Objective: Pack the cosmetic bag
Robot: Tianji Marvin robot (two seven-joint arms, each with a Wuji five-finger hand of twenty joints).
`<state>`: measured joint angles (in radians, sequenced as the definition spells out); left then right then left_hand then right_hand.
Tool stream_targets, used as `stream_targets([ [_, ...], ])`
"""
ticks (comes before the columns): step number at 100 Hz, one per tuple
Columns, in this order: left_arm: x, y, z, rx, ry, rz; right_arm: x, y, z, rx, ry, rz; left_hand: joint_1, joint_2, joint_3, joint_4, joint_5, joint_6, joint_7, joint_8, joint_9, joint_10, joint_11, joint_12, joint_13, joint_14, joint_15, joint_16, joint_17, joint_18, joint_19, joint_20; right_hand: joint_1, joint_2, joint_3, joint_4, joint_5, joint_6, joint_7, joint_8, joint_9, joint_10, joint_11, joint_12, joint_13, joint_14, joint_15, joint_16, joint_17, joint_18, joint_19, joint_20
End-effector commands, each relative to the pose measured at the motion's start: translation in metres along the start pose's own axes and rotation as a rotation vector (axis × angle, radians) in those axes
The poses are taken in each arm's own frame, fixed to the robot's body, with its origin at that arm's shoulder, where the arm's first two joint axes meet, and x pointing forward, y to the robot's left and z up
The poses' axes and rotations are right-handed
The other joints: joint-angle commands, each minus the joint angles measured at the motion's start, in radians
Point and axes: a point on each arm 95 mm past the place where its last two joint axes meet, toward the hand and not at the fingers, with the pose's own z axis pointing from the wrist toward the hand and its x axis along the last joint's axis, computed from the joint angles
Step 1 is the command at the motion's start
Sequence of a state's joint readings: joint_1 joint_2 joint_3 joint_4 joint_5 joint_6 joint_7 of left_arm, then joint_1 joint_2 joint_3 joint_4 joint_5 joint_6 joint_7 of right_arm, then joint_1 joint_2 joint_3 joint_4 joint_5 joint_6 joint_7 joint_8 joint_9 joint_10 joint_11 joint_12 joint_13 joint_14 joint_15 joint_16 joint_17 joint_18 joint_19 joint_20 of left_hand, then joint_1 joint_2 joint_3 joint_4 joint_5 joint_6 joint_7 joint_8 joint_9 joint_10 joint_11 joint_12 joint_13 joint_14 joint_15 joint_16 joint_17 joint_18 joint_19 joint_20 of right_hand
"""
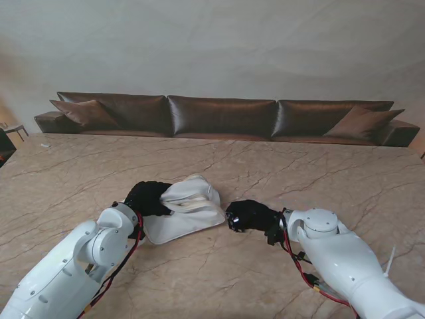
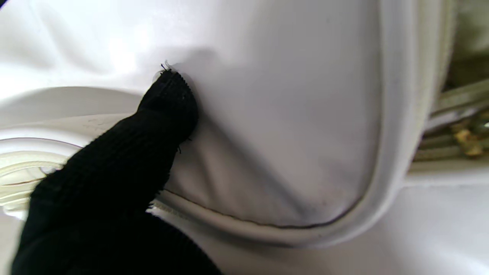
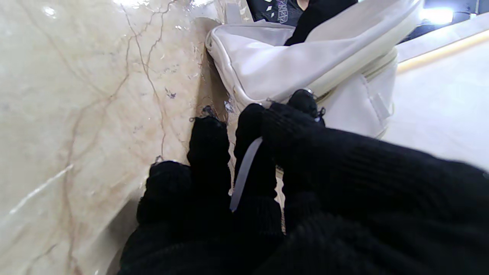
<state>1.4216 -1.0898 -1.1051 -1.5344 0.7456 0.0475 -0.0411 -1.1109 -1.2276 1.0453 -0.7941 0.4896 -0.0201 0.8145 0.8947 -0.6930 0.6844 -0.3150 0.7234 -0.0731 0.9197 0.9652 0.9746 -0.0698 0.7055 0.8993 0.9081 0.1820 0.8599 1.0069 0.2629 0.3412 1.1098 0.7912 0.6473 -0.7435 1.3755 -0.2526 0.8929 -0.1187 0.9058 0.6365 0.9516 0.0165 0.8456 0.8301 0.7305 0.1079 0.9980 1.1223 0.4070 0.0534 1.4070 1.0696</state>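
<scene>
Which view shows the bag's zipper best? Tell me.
The right wrist view: the zipper runs along the white cosmetics bag, by the right hand. The left wrist view catches a blurred bit; the stand view barely a cream line.

— Where are your cameras?
— One sits above my shoulders, looking down over the table (image 1: 279,173) toward a sofa (image 1: 222,116).
— And the wrists?
— Each looks along its fingers, very close. All three show the white bag (image 1: 189,206) (image 2: 290,126) (image 3: 290,65).
</scene>
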Motion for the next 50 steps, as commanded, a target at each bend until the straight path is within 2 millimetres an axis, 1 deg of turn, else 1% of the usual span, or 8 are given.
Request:
stream_targets([
  [1,-0.008,0.014,-0.004,-0.045,-0.017,0.011,-0.017,-0.005,-0.003,-0.003,-0.012,0.043,0.202,0.338,0.273,0.152,0.184,-0.166,0.275,0.044,0.091,-0.080,0.162,0.057,0.057,0.019,0.071,0.029,0.001,0.016,0.027,0.018,-0.015,0.001,0.021,0.014,0.067,-0.134,0.078,-0.013,0.018,-0.007,0.022,-0.002,0.028,0.061,0.025,-0.001,-0.030,0.146,0.013,0.011],
  [26,-0.008,0.019,-0.002,-0.079,0.013,0.082,-0.013,-0.004,-0.010,-0.025,0.049,0.087,0.205,0.346,0.263,0.153,0.187,-0.181,0.285,0.067,0.089,-0.094,0.168,0.071,0.052,0.009,0.077,0.033,0.000,0.012,0.023,0.015,-0.010,0.005,0.017,0.014,0.063,-0.140,0.095,-0.001,0.016,-0.006,0.026,0.003,0.024,0.064,0.029,-0.001,-0.035,0.145,0.012,0.012],
  [50,-0.006,0.028,0.002,-0.123,0.044,0.138,-0.001,-0.004,-0.016,-0.070,0.101,0.072,0.209,0.347,0.257,0.153,0.185,-0.184,0.284,0.083,0.088,-0.099,0.168,0.078,0.051,0.006,0.077,0.036,-0.003,0.000,0.017,0.011,-0.005,0.007,0.013,0.011,0.064,-0.139,0.093,0.001,0.016,-0.006,0.025,0.003,0.021,0.064,0.028,-0.001,-0.037,0.147,0.010,0.014],
])
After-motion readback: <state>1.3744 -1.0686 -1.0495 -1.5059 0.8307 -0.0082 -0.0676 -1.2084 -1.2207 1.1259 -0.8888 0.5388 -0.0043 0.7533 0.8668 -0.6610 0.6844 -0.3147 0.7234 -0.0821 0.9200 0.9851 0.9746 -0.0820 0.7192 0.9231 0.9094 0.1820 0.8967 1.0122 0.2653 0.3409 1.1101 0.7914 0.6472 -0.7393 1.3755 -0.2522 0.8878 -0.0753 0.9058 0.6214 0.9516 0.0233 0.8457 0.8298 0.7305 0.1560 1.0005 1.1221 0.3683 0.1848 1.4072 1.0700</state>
